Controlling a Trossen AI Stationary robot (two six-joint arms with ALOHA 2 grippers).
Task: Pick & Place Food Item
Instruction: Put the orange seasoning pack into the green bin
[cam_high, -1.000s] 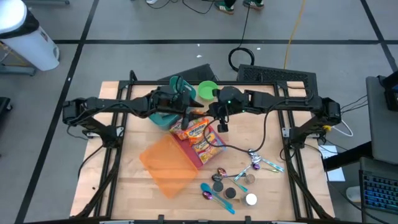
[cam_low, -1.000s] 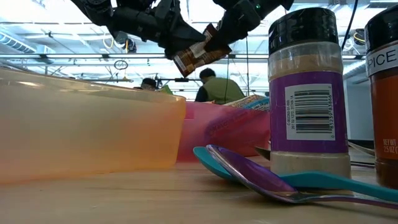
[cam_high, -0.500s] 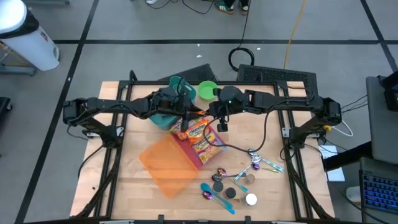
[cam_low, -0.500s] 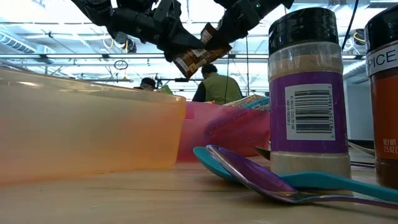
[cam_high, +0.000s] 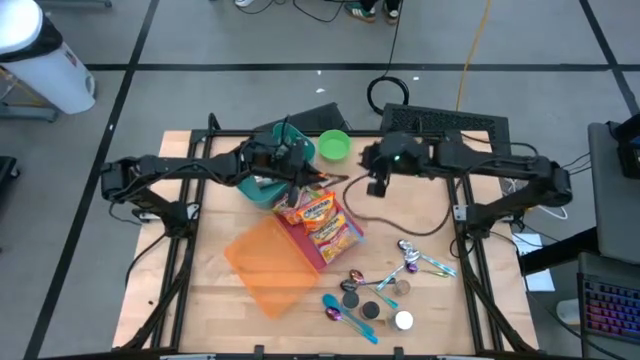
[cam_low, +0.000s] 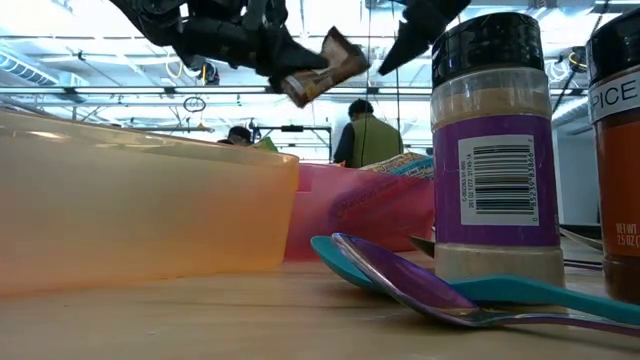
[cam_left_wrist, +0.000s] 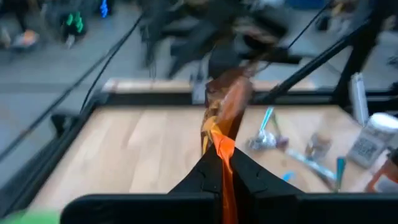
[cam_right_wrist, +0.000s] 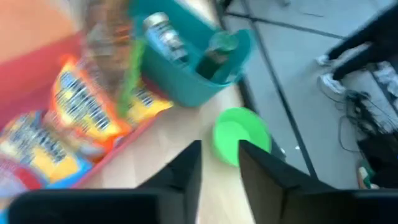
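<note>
From above, the left gripper (cam_high: 303, 180) hung over the teal bin (cam_high: 262, 178) at 12 o'clock on the worktop (cam_high: 200, 240), jaws pinching a brown snack packet (cam_high: 322, 177). The right gripper (cam_high: 376, 186) stood at its 3 o'clock, apart. Level with the worktop, the packet (cam_low: 322, 66) hung above the pink bin (cam_low: 360, 212). The left wrist showed jaws pressed on the wrapper (cam_left_wrist: 225, 115). The right wrist showed jaws spread, empty, near a green bowl (cam_right_wrist: 241, 135).

Snack packet (cam_low: 325, 66) now in left gripper (cam_high: 305, 178) alone; right gripper (cam_high: 376, 188) withdrawn
</note>
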